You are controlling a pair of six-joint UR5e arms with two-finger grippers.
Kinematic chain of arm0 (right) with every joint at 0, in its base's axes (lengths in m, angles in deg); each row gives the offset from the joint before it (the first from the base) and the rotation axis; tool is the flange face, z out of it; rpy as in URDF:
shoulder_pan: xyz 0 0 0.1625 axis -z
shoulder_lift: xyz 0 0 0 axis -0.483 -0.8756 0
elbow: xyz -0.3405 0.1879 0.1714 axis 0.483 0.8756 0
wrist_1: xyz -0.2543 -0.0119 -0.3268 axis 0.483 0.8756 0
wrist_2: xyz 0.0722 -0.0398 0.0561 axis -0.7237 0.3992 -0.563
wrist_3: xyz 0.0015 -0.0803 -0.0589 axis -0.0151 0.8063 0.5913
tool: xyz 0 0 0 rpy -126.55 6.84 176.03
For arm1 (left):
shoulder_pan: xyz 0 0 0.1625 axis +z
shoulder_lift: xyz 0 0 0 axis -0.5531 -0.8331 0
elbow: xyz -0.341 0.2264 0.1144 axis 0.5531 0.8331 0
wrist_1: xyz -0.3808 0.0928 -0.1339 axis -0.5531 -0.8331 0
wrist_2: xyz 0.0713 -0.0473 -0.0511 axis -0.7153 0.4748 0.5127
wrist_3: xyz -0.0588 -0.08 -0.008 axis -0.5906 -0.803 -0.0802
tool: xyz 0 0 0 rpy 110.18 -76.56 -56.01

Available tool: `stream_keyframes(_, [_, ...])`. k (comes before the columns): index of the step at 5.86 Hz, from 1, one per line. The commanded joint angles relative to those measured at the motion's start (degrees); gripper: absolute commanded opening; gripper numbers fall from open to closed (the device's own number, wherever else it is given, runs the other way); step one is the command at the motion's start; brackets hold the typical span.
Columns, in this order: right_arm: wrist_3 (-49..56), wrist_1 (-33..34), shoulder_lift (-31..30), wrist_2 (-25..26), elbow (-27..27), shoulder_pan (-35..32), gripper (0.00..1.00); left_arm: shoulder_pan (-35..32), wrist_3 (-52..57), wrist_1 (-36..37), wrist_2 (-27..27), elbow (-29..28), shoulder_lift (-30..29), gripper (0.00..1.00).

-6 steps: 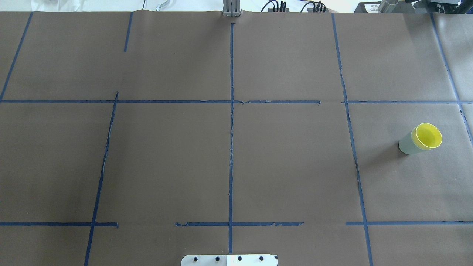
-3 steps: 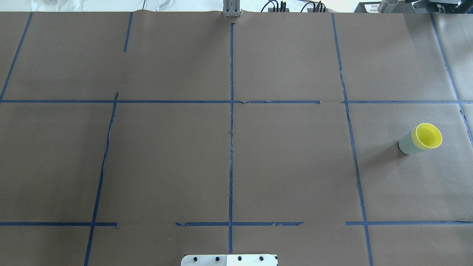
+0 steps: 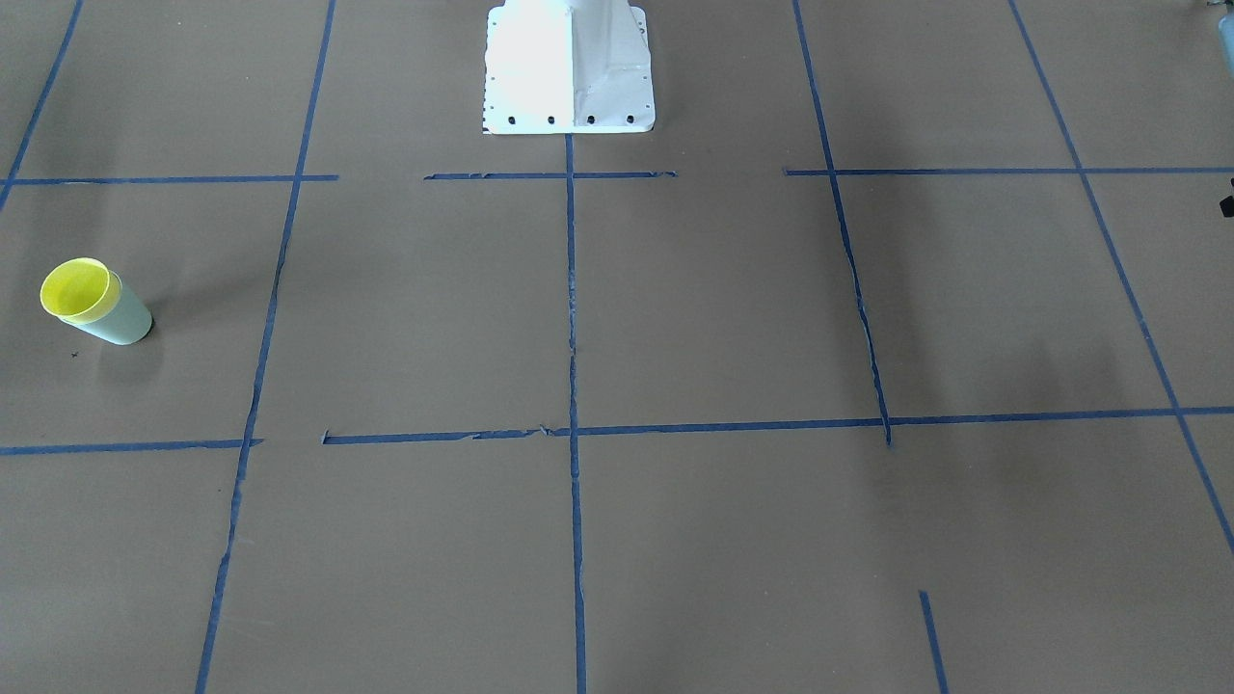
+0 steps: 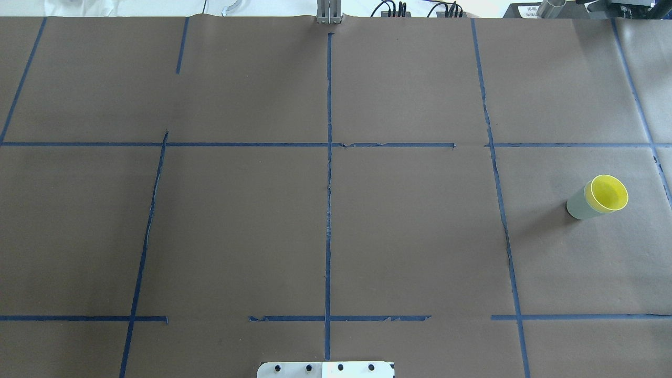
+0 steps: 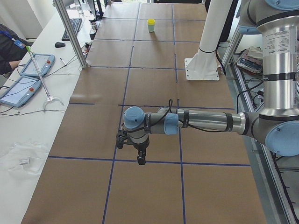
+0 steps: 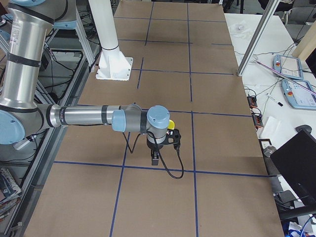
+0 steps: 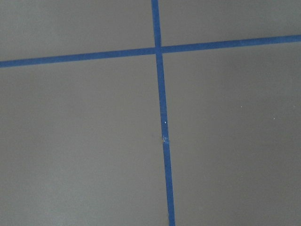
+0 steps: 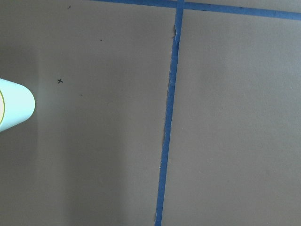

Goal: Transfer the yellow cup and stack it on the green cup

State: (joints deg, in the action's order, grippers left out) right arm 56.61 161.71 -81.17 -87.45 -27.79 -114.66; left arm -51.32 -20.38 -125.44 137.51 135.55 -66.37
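Note:
The yellow cup (image 4: 609, 192) sits nested inside the green cup (image 4: 579, 206), upright at the table's right side; its yellow rim (image 3: 75, 288) shows above the mint-green wall (image 3: 116, 323). The pair appears small and far in the exterior left view as the yellow cup (image 5: 151, 21) in the green cup (image 5: 151, 28). The green cup's wall (image 8: 16, 106) enters the right wrist view at the left edge. My left gripper (image 5: 140, 160) hangs over the table far from the cups. My right gripper (image 6: 154, 160) hovers near them. Whether either gripper is open or shut I cannot tell.
The white robot base (image 3: 569, 67) stands at the table's near middle edge. Blue tape lines (image 4: 329, 173) divide the brown table cover. A side bench holds tablets (image 5: 35, 64) and a keyboard, with a person's sleeve (image 5: 7, 49) at its edge.

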Motion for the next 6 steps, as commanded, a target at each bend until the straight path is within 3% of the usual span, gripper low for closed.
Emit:
stream_keyframes(1, [0.06,0.00,0.01,-0.02,0.06,0.00,1.00,0.00,-0.04,0.11,0.03,-0.48,0.16,1.00])
stream_keyframes(6, [0.06,0.00,0.01,-0.02,0.41,0.00,1.00,-0.09,0.04,0.20,0.04,-0.30,0.60,1.00])
